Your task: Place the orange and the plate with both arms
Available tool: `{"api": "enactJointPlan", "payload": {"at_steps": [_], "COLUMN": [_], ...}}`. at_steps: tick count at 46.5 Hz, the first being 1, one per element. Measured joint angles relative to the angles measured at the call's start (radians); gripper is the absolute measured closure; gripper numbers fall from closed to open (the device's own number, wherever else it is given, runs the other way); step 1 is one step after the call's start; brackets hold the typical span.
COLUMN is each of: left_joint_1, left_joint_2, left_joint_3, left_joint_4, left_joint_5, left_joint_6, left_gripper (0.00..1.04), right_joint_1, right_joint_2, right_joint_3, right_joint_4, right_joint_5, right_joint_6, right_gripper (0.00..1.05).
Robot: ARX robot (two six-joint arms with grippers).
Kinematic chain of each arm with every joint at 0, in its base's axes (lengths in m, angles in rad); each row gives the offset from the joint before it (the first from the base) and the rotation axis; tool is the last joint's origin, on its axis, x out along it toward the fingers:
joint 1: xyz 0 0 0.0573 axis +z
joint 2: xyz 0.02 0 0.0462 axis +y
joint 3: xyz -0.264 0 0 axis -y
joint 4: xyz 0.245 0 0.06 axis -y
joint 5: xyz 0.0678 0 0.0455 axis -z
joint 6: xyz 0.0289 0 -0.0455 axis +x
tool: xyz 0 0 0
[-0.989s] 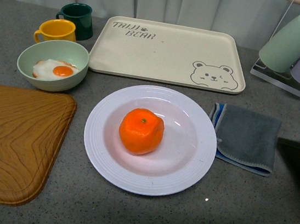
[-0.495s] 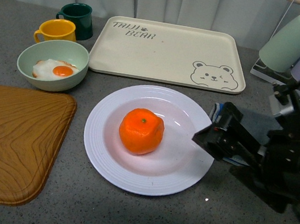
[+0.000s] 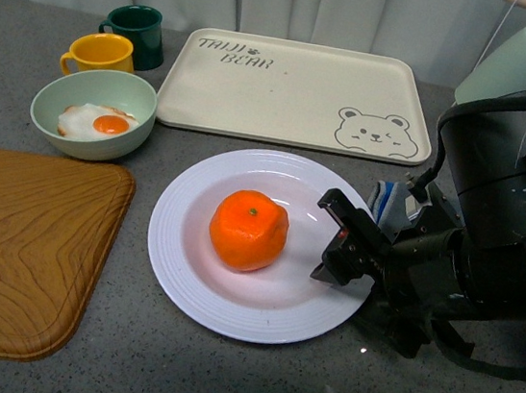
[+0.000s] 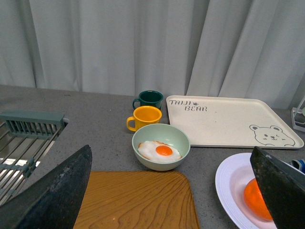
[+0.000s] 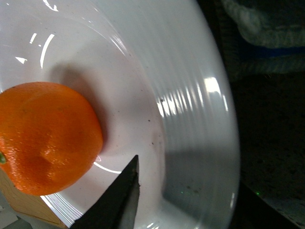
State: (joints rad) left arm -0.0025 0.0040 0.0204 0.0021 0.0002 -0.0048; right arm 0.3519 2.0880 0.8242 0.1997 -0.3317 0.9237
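Note:
The orange (image 3: 248,230) lies in the middle of the white plate (image 3: 177,263) on the grey counter. From the right, my right gripper (image 3: 327,239) has reached the plate's right rim and is open, one finger over the rim beside the orange. The right wrist view shows the orange (image 5: 45,136) close by, the plate's rim (image 5: 190,95) running between the open fingers (image 5: 119,200). My left gripper (image 4: 170,157) is open and empty, held high above the wooden board, with the plate (image 4: 228,181) and the orange (image 4: 255,200) showing beside its far finger. It is out of the front view.
A cream bear tray (image 3: 296,89) lies behind the plate. A green bowl with a fried egg (image 3: 92,111), a yellow mug (image 3: 98,52) and a dark green mug (image 3: 137,33) stand at the back left. A wooden board (image 3: 23,252) lies left. A grey cloth (image 3: 394,199) is under the right arm.
The right arm has come in from the right edge and moved left until its open gripper reaches the plate's right rim. The orange and plate have not moved.

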Motion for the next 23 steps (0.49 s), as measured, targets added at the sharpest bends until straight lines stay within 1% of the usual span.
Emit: {"api": "enactJointPlan", "payload": {"at_steps": [3, 6, 16, 23], "left_joint_1": [0.0, 0.0, 0.0, 0.0], "left_joint_2": [0.0, 0.0, 0.0, 0.0], "left_joint_3": [0.0, 0.0, 0.0, 0.0], "left_joint_4": [0.0, 0.0, 0.0, 0.0], "left_joint_5": [0.0, 0.0, 0.0, 0.0], "left_joint_6": [0.0, 0.0, 0.0, 0.0], "left_gripper": [0.07, 0.07, 0.07, 0.07], "right_joint_1": [-0.006, -0.016, -0.044, -0.057], "right_joint_2": [0.0, 0.0, -0.038, -0.085], "right_joint_3": [0.0, 0.007, 0.011, -0.034], "right_joint_4": [-0.023, -0.043, -0.045, 0.031], "right_joint_5": [-0.001, -0.014, -0.071, -0.114], "right_joint_6": [-0.002, 0.002, -0.003, 0.003], "right_gripper": [0.77, 0.85, 0.92, 0.98]}}
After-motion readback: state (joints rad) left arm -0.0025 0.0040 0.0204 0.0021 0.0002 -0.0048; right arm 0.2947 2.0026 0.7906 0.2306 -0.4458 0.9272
